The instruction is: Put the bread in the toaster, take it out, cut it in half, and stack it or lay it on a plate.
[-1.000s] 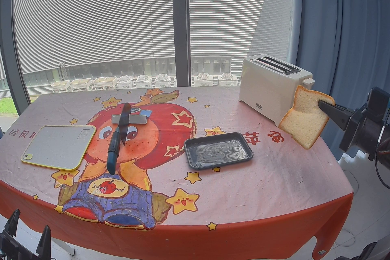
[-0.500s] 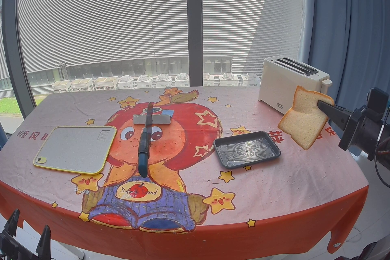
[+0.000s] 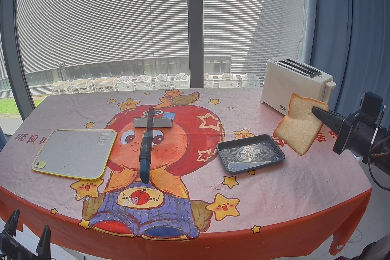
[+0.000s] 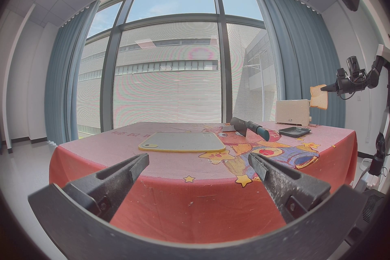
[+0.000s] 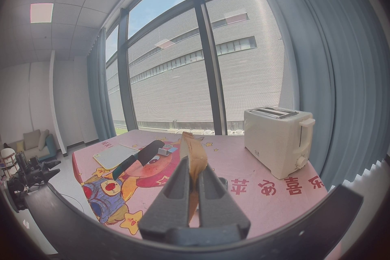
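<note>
Right gripper [image 3: 316, 111] clenched bread [image 3: 300, 125] by its edge, slice hanging beside toaster [image 3: 293, 85], presumably taken out of it; left gripper [image 4: 199, 175] released, empty.

The clothed table [image 3: 292, 187] carries a cutting board [image 3: 75, 148], knife [image 3: 145, 147] on its rest [image 3: 160, 122], dark tray [image 3: 250, 153] and toaster [image 3: 292, 84].

On the red cartoon-print table [image 3: 292, 187], the yellow-rimmed grey cutting board [image 3: 73, 148] lies left, the blue-handled knife [image 3: 145, 146] right of it, blade across a small grey rest [image 3: 159, 122]. The dark rectangular tray [image 3: 250, 153] lies farther right, the white 2-slot toaster [image 3: 294, 84] behind it.
</note>
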